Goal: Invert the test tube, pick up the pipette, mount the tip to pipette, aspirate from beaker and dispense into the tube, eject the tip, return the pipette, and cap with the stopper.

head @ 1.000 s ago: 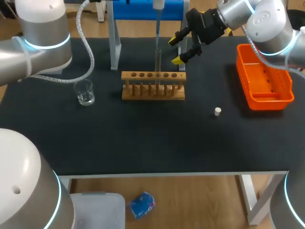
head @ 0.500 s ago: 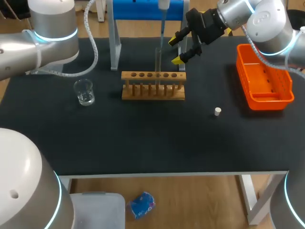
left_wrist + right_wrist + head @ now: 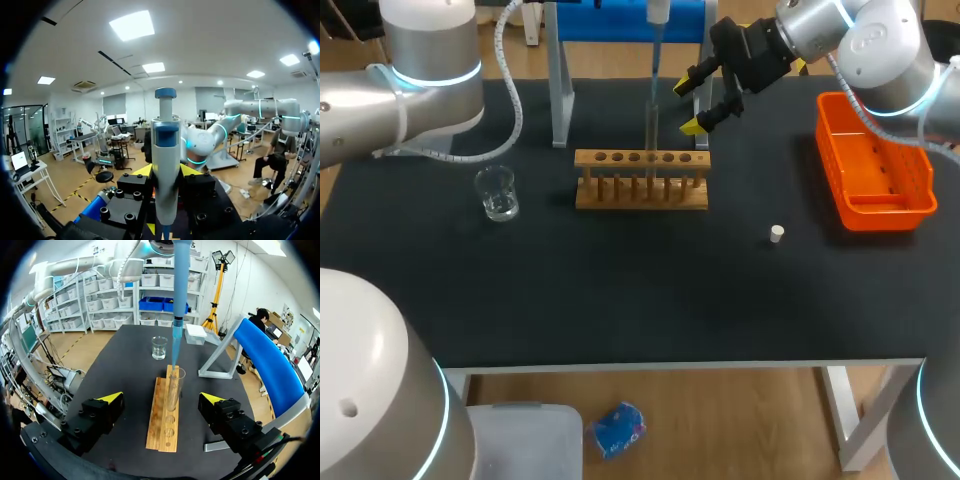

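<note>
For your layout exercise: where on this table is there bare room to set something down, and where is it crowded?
Free: the table's front strip, rack to near edge, bar the stopper; also between beaker and rack. Crowded: above the rack, where pipette, test tube and right pincer cluster.

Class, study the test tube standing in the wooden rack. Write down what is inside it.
The blue pipette tip points down into the test tube at its mouth. Whether liquid lies at the bottom cannot be seen: the rack hides it.

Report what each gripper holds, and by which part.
Left gripper holds the pipette by its white body. Right gripper is open, holding nothing.
</note>
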